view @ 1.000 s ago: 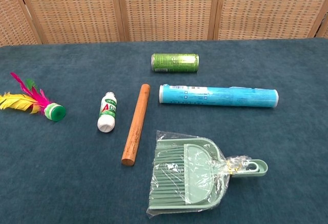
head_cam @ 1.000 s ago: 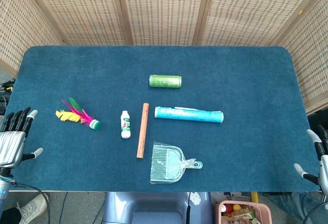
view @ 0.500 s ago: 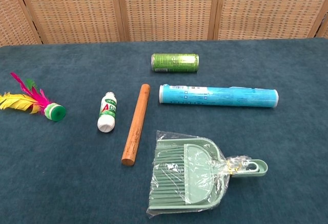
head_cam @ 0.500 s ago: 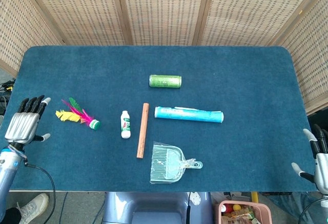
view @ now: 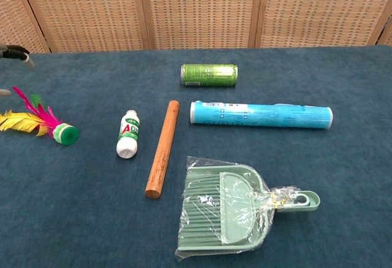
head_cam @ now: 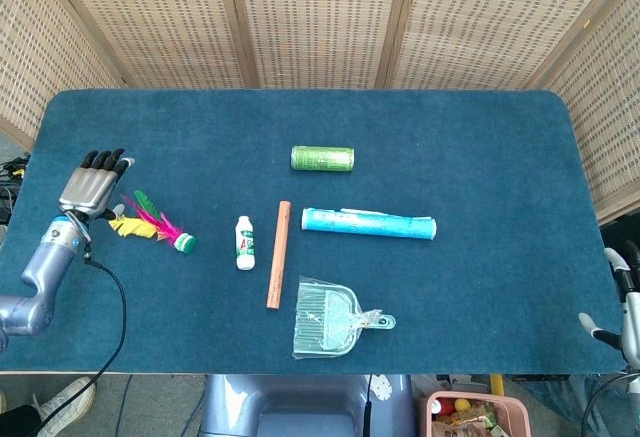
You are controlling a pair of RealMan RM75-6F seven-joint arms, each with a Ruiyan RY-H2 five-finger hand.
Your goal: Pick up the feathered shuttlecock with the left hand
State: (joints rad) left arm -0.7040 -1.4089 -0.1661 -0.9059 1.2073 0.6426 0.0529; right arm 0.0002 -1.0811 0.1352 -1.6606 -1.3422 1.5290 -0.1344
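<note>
The feathered shuttlecock (head_cam: 153, 223) lies on the blue table at the left, its pink, yellow and green feathers pointing left and its green base (view: 65, 134) pointing right. My left hand (head_cam: 92, 183) hovers just left of and above the feathers, fingers spread and nothing in it; only its fingertips (view: 15, 51) show at the chest view's left edge. My right hand (head_cam: 624, 309) sits at the table's right edge, empty with fingers apart.
A small white bottle (head_cam: 245, 242), a wooden stick (head_cam: 278, 254), a green can (head_cam: 322, 158), a light blue tube (head_cam: 369, 224) and a wrapped green dustpan (head_cam: 335, 318) lie in the table's middle. Wicker screens stand behind the table.
My left hand has come down from the table's left edge and moved forward and right, up to the shuttlecock's feathers. The right hand has dropped slightly.
</note>
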